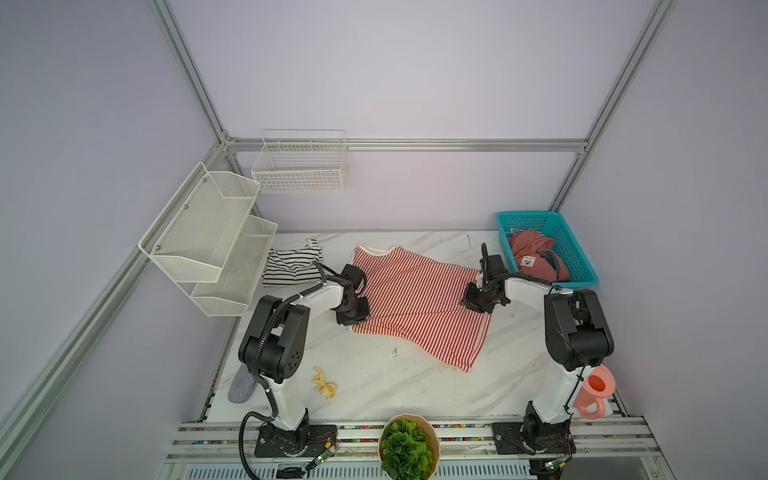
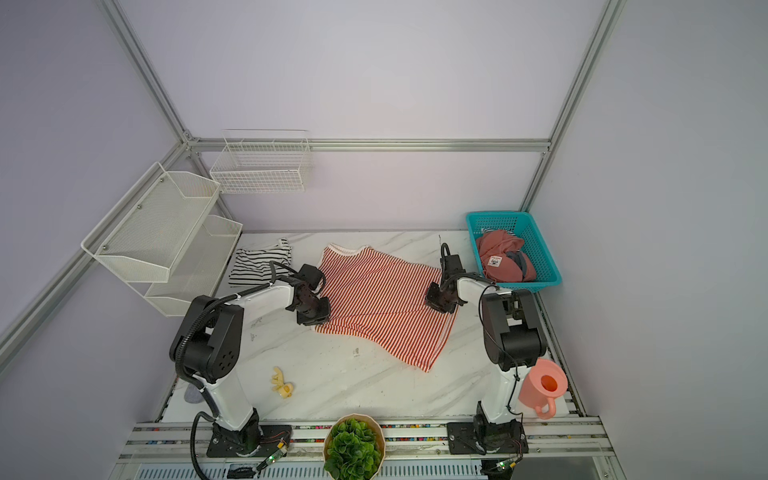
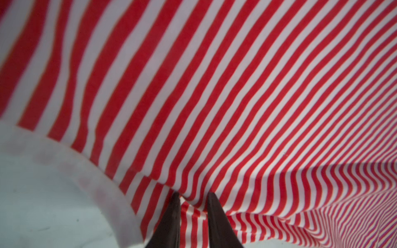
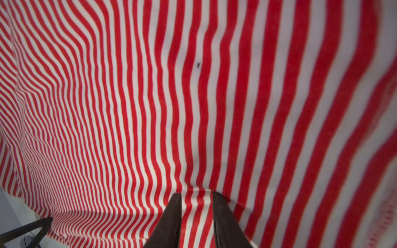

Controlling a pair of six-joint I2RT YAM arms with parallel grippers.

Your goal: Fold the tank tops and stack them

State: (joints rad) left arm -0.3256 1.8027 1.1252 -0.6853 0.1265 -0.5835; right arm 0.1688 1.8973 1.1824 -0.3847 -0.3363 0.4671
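We see the red top [image 1: 415,299] spread on the table [image 1: 374,386], stretched between the two grippers. The left gripper [image 3: 193,199] pinches a small ridge of striped cloth at the edge on its own side, with the white trim [image 3: 64,171] of an arm hole just beside its fingers [image 3: 171,219]. The right gripper [image 4: 196,197] pinches a fold at the opposite edge; the cloth puckers at its fingers [image 4: 223,219] and stripes run up between them. Both sets of jaws stand close, with only cloth between. The black top [image 1: 291,264] lies compact on the outer side of the left gripper, well apart from the right one and touched by neither. We cannot tell if it is neatly folded.

Handling, our judgement: thin knit, light, very soft, no stiffness. It sags and wrinkles wherever unsupported, so a single grip would drag it into a rope. Two grips at matched edges keep a straight fold line. It looks stretchy, so pulling apart would skew it. It is not fragile, but it may slide on the smooth table. We cannot tell whether each pinch has both layers; with one layer only, the top would peel open. Best holds are the side edges or hem corners, through both layers. The trim looks thicker and should give a firmer bite.
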